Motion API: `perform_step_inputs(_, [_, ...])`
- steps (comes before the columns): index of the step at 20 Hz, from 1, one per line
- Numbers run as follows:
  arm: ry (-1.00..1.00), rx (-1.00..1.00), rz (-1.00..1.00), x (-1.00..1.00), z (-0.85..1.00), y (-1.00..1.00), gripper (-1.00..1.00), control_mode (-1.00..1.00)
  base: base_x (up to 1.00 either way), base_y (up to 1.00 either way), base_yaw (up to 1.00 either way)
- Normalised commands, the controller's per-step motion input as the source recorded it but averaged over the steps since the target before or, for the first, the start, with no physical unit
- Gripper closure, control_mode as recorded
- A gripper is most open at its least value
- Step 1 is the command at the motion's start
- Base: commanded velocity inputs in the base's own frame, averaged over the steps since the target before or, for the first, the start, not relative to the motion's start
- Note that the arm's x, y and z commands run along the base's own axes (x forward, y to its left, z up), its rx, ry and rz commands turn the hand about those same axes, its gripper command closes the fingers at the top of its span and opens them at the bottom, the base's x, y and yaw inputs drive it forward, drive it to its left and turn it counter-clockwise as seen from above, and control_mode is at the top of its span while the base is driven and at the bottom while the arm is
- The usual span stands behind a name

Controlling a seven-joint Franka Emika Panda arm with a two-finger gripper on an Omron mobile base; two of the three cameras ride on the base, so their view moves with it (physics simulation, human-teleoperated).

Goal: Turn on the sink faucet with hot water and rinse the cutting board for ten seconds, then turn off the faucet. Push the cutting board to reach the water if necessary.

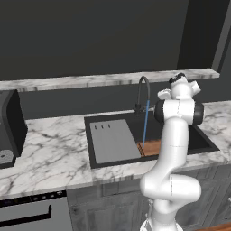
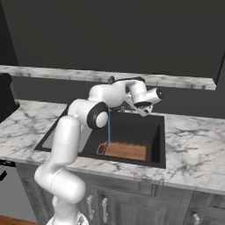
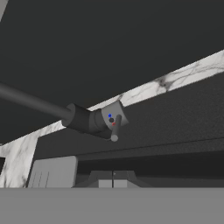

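The sink faucet (image 1: 143, 91) arches over the black sink (image 1: 89, 135), and a thin blue stream of water (image 1: 145, 126) runs straight down from its spout. That water (image 2: 109, 127) lands on the left end of the brown cutting board (image 2: 125, 150), which lies flat on the sink floor by the front wall. In the hand view my gripper (image 3: 113, 180) is shut with nothing in it, a short way from the faucet base (image 3: 94, 120) and its small lever (image 3: 115, 129). My arm hides the right part of the cutting board (image 1: 151, 146) in the left base view.
A large grey slab with three slots (image 1: 113, 140) fills the left half of the sink. A dark appliance (image 1: 9, 126) stands on the marble counter to the left. A marble ledge (image 1: 103, 80) runs along the wall behind the faucet.
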Motion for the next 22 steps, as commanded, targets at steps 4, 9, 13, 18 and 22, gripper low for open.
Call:
perform_step_inputs(4, [0.0,0.0,0.0,0.0,0.0,0.0,1.0,-1.0,0.0,0.0,0.0])
perform_step_inputs(9, [0.0,0.0,0.0,0.0,0.0,0.0,1.0,-1.0,0.0,0.0,0.0])
perform_step_inputs(13, [0.0,0.0,0.0,0.0,0.0,0.0,1.0,-1.0,0.0,0.0,0.0])
perform_step_inputs(18, [0.0,0.0,0.0,0.0,0.0,0.0,1.0,-1.0,0.0,0.0,0.0])
perform_step_inputs(22, [0.0,0.0,0.0,0.0,0.0,0.0,1.0,-1.0,0.0,0.0,0.0])
